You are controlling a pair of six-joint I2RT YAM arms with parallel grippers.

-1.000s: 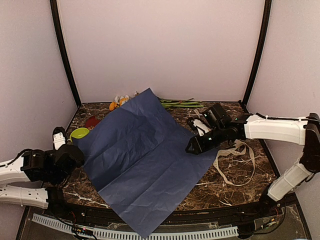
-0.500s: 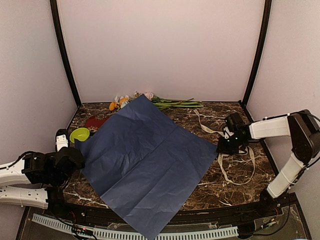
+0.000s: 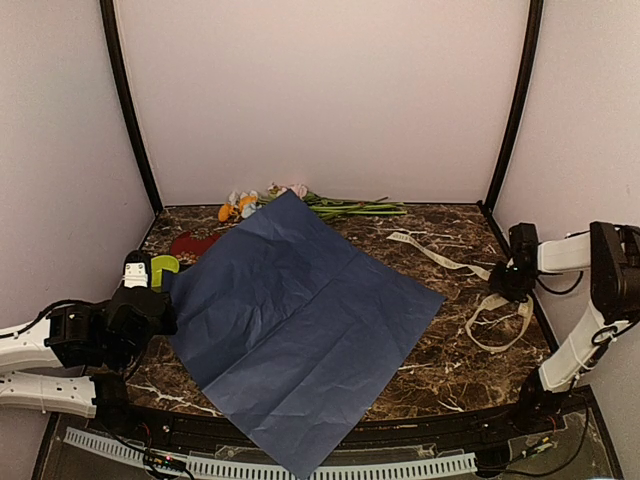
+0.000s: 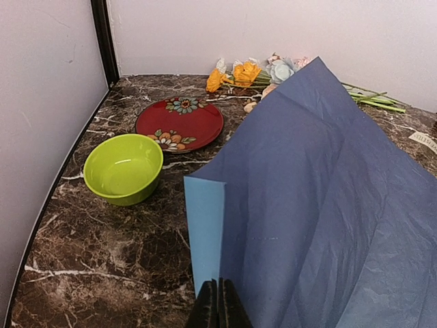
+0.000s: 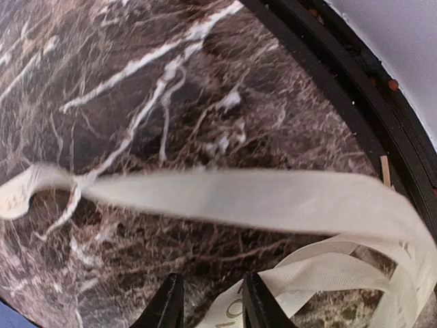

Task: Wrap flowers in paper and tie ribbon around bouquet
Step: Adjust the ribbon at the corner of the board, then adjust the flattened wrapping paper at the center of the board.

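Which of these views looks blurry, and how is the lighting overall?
Right wrist view: ribbon and marble table smeared, likely motion blur. Left wrist view: sharp, the paper and green bowl crisp. Top view: soft even light, faint shadows, no strong glare.

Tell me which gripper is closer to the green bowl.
Left. The left gripper is beside the green bowl, pinching the paper; the right gripper is across the table over the ribbon.

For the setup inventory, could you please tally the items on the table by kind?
paper sheet: 1
ribbon: 1
flower bunch: 1
green bowl: 1
red plate: 1
Total: 5
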